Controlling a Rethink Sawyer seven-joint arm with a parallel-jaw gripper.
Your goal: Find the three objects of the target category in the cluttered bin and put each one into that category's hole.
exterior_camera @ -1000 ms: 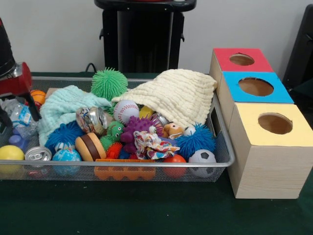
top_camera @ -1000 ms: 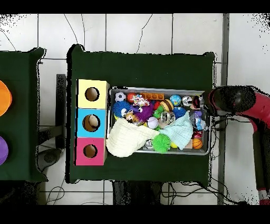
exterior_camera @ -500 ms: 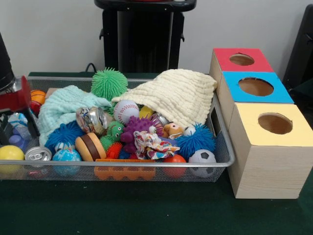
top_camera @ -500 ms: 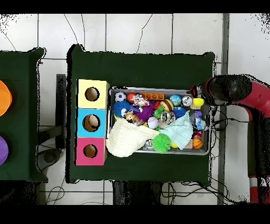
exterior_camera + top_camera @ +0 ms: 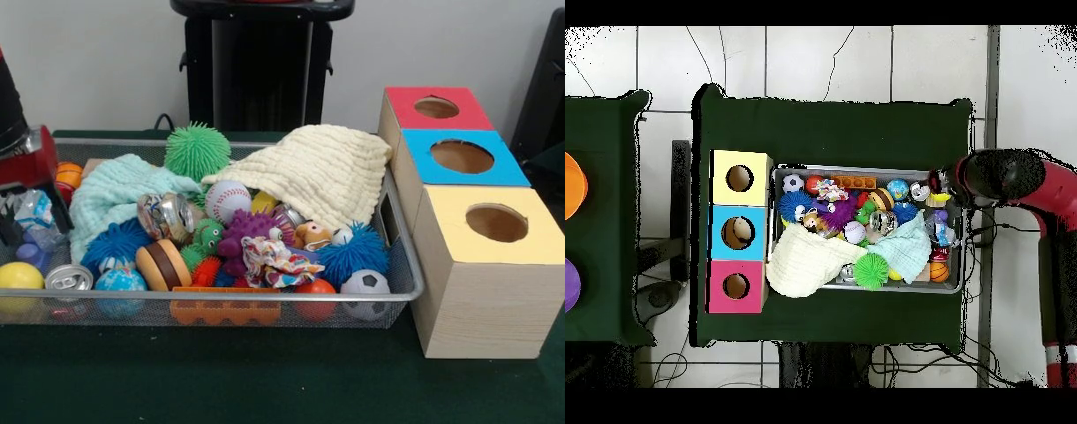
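Note:
A wire bin (image 5: 265,299) holds a jumble of toys, balls, cans and cloths. At its left end my gripper (image 5: 33,231) hangs under the red wrist, open above a crushed clear plastic bottle (image 5: 35,210) lying in the pile. From overhead the gripper (image 5: 943,183) is over the bin's right end. Two crushed cans lie in the bin, one (image 5: 168,215) mid-left and one (image 5: 69,279) at the front left. Right of the bin stand the red box (image 5: 437,108), the blue box (image 5: 462,156) and the yellow box (image 5: 496,223), each with a round hole on top.
A cream cloth (image 5: 313,172) drapes the bin's right rear and a mint cloth (image 5: 115,190) lies at the left. Spiky balls, a baseball (image 5: 227,200), a soccer ball (image 5: 365,287) and a yellow ball (image 5: 19,276) crowd the bin. A black stand (image 5: 260,62) rises behind.
My gripper has shifted left toward the bin's end. The crushed bottle has stayed in the bin.

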